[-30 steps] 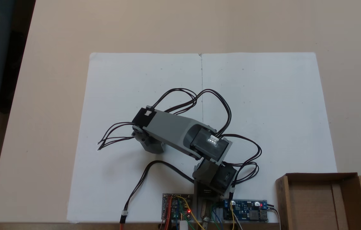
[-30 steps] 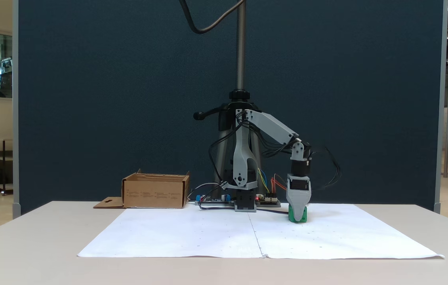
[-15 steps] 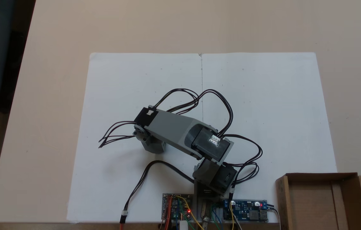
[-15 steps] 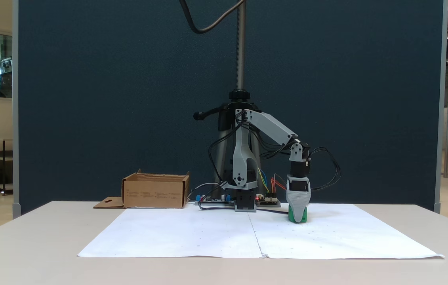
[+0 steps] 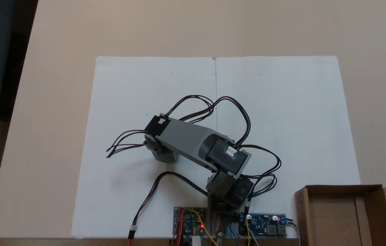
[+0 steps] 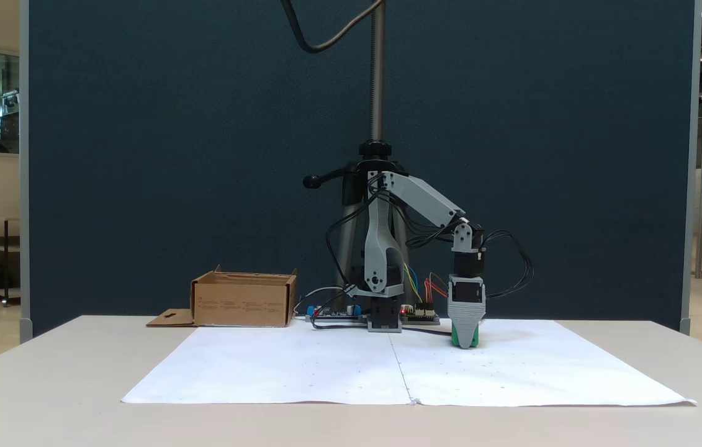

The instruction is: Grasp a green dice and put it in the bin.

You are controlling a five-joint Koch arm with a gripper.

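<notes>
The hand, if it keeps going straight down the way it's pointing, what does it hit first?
The hand points straight down, already around the green dice, tip at the white paper. It would probably meet the paper almost at once; whether it touches already is unclear.

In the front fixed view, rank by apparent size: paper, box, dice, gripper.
1. paper
2. box
3. gripper
4. dice, mostly hidden behind the gripper

The box stands farther back, but the order holds.

You had one green dice (image 6: 475, 336), one cardboard bin (image 5: 344, 218), two paper sheets (image 5: 281, 102), two circuit boards (image 5: 262, 225).
</notes>
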